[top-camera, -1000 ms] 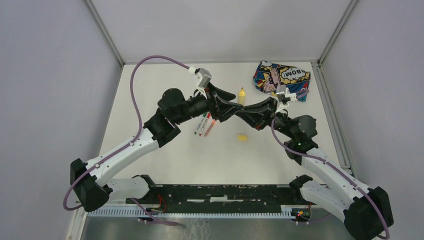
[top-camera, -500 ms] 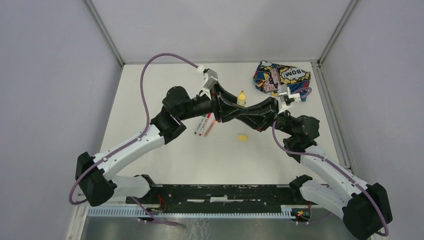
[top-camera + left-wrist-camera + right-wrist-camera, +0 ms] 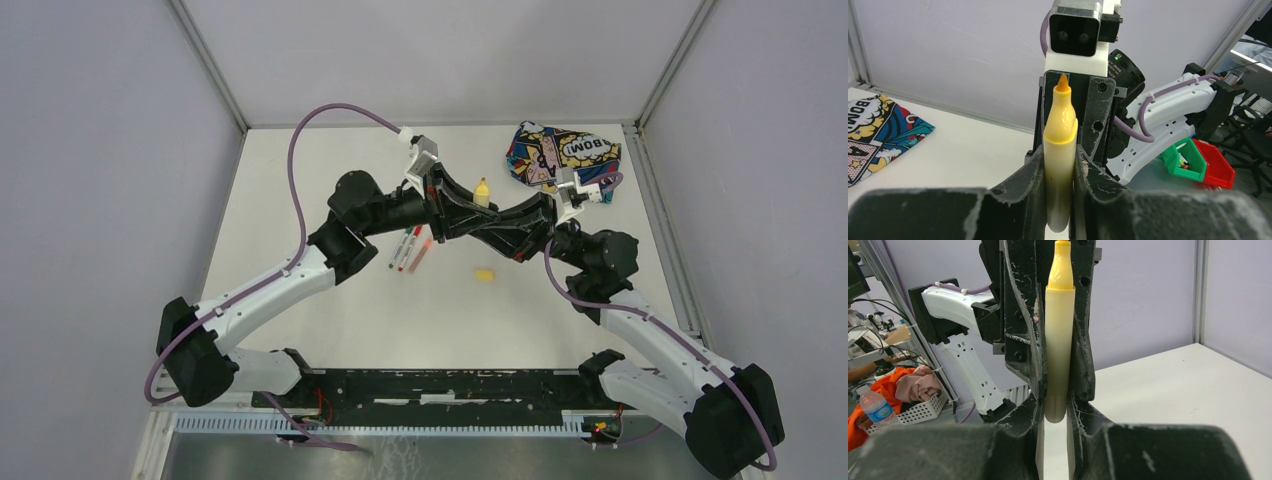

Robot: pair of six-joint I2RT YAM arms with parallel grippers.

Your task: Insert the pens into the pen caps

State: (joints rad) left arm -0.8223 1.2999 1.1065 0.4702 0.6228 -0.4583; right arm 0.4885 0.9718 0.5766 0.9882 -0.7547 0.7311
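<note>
The two arms meet nose to nose above the middle of the table (image 3: 300, 190), and the yellow pen (image 3: 1060, 125) stands upright between them with its tip upward, off the surface. The left gripper (image 3: 1058, 152) is clamped on the barrel, a finger pressed to each side. The right gripper (image 3: 1055, 402) faces it head-on, drawn in narrow with its fingers (image 3: 1079, 390) against the lower end of the same barrel. Both tools therefore hold the one pen and crowd each other closely. From either wrist the opposite gripper fills the view right behind the pen, and the right wrist's camera housing (image 3: 1075, 35) looms above the tip. The yellow cap (image 3: 485, 274) lies alone on the table, nearer than the joined grippers and well apart from the pen. Three other pens (image 3: 406, 250) lie side by side to the left of the cap, just beside the left arm's wrist, which covers their far ends; two are whitish and one orange. The comic-print pouch (image 3: 560, 155) sits at the far right, just beyond the right wrist and not touching the pen. Off the table, a green bin (image 3: 1193, 160) and a red bin (image 3: 1222, 169) show past the right arm's base, and a white basket (image 3: 918, 410) and a water bottle (image 3: 879, 410) show past the left arm's base.
</note>
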